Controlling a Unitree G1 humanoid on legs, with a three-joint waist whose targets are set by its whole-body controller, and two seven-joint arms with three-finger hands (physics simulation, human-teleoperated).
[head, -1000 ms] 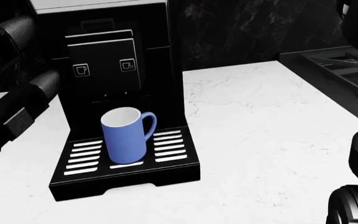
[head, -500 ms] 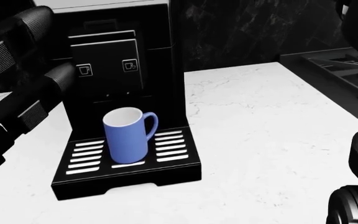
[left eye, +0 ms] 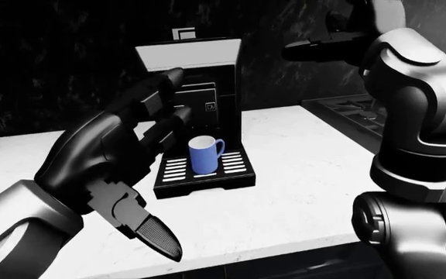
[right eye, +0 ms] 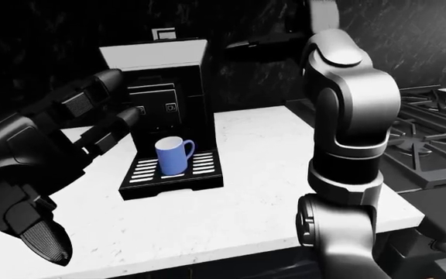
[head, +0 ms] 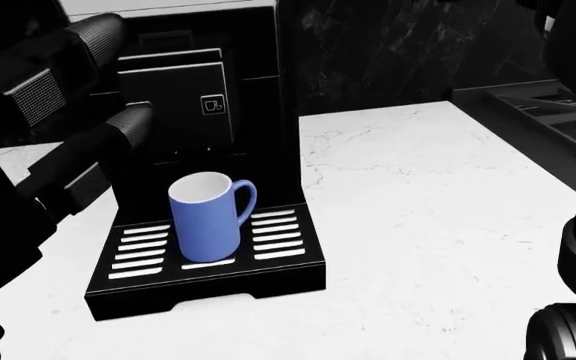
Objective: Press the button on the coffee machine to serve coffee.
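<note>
The black coffee machine (head: 238, 67) stands on the white counter, in the upper left of the head view. A blue mug (head: 206, 217) stands upright on its slatted drip tray (head: 278, 251). The right cup button (head: 213, 105) shows on the front panel. The left button is hidden behind my left hand's lower finger (head: 118, 131). My left hand (right eye: 122, 96) is open, its fingers stretched toward the panel, the thumb hanging low. I cannot tell whether a fingertip touches the panel. My right hand (right eye: 246, 42) is raised high beside the machine's top, fingers out and empty.
The white marble counter (head: 428, 195) stretches to the right of the machine. A black stove with grates (right eye: 432, 133) borders the counter on the right. A dark wall stands behind. My right arm (right eye: 351, 116) rises tall on the right of the eye views.
My left hand has moved up and to the right toward the machine's panel and now covers the left button. The mug and the machine have not moved.
</note>
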